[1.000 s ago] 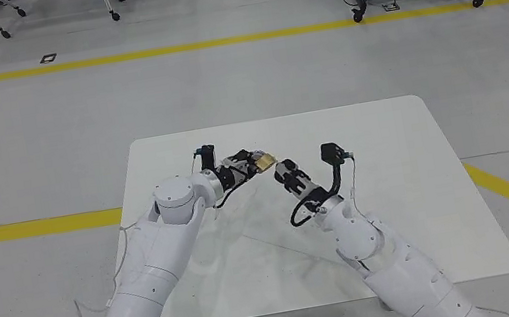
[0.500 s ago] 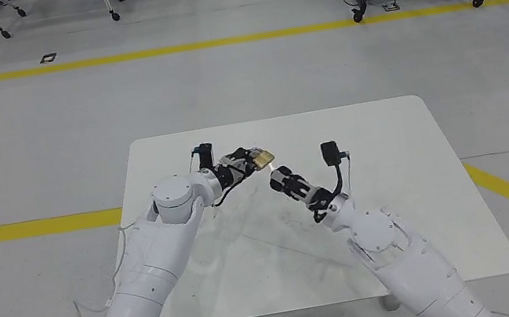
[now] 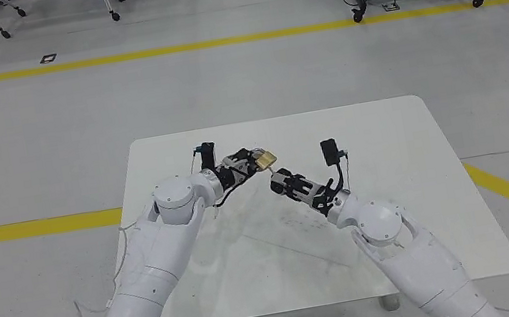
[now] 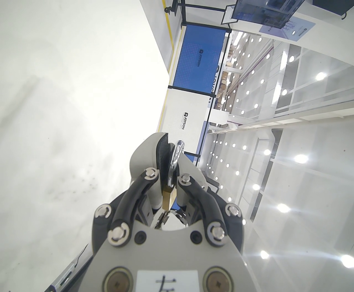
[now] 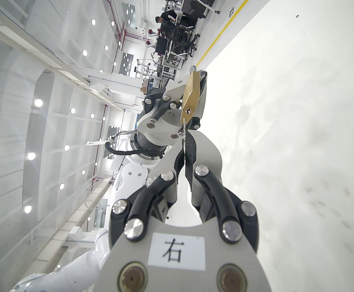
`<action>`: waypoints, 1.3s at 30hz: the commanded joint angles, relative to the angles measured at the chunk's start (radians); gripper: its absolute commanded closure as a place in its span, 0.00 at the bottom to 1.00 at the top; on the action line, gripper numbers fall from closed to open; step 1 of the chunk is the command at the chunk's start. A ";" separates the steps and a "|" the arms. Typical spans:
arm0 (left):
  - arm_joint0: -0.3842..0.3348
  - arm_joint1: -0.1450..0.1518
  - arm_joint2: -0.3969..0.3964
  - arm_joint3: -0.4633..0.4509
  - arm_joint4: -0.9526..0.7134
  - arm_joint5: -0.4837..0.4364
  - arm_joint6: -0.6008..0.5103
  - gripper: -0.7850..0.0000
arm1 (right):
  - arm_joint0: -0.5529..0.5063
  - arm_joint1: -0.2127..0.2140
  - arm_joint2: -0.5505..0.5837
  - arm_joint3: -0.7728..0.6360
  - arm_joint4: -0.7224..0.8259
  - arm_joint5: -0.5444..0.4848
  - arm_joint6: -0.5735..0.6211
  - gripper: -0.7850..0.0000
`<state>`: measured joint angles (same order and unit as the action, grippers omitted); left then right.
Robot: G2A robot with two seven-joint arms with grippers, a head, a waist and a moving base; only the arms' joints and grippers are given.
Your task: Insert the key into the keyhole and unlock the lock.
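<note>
Key (image 5: 183,131) pinched in right end effector (image 5: 185,143), tip at keyhole (image 5: 188,111) end of brass lock (image 5: 190,91); left end effector (image 4: 172,159) clamps lock above bench (image 3: 381,127).

White arms (image 3: 158,251) — grey jaws, black links (image 5: 143,193), screws (image 5: 202,170).

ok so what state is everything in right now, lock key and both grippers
lock, held off the table in the left gripper, keyhole facing the key
key, pinched in the right gripper, tip at the lock, not yet in the keyhole
left gripper, shut on lock
right gripper, shut on key
</note>
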<state>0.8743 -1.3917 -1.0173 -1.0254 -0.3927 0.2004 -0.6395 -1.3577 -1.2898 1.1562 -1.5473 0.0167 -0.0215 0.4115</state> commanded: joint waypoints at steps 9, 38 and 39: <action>0.001 0.000 0.000 -0.002 0.011 -0.010 -0.010 1.00 | 0.001 -0.003 -0.005 0.001 0.010 0.014 -0.022 1.00; 0.015 0.011 -0.004 -0.041 0.112 -0.086 -0.038 1.00 | -0.002 0.009 0.034 0.000 0.071 0.012 0.077 1.00; 0.016 0.011 -0.004 -0.043 0.114 -0.089 -0.039 1.00 | -0.001 0.009 0.034 0.001 0.072 0.012 0.078 1.00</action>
<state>0.8895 -1.3808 -1.0214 -1.0664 -0.2805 0.1145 -0.6766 -1.3597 -1.2803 1.1906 -1.5477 0.0878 -0.0099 0.4890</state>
